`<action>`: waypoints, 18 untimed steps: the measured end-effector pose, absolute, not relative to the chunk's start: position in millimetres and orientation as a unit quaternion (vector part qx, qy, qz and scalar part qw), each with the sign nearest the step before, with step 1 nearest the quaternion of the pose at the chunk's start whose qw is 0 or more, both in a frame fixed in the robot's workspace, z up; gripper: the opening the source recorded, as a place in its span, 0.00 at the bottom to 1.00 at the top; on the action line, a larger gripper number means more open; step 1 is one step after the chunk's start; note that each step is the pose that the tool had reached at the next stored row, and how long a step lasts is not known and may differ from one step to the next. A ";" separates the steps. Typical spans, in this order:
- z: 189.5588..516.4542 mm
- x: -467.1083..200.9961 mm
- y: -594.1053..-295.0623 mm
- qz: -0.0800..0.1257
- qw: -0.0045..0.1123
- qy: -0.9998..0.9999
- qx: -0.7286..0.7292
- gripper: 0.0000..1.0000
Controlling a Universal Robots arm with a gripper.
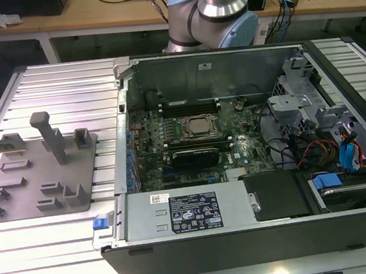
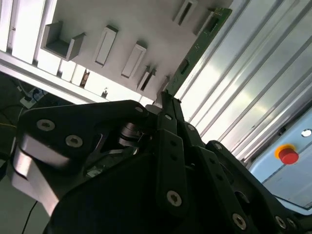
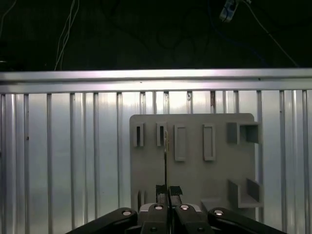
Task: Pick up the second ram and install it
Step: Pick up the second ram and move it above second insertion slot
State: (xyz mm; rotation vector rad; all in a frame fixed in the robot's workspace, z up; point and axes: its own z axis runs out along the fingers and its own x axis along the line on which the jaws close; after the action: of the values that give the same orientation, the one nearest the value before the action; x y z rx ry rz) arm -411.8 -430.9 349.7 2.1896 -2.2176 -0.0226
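Second ram (image 2: 197,46) over ribbed metal table (image 3: 73,161)

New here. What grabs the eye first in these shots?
An open computer case sits mid-frame in the exterior view, motherboard exposed, with a grey fixture plate on the slatted table at that view's left. In the second wrist view the end effector is shut on a thin green ram stick, over that plate.

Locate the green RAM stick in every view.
Exterior view: RAM stick at the grey fixture plate's corner, exterior view's left.
Second wrist view: green strip beside the plate's slots.
First wrist view: edge-on thin line over the plate.
Shared landmark: the fixture plate.
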 end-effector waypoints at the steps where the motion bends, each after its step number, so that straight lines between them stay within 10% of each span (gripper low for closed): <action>1: 351.9 -411.9 -430.9 -0.007 0.013 -0.712 0.703 0.09; 18: 397.6 -411.9 -430.9 -0.007 0.012 -0.712 0.702 0.09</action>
State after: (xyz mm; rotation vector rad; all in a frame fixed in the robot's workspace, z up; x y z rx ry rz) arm -411.9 -430.9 397.6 2.1894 -2.2197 -0.0204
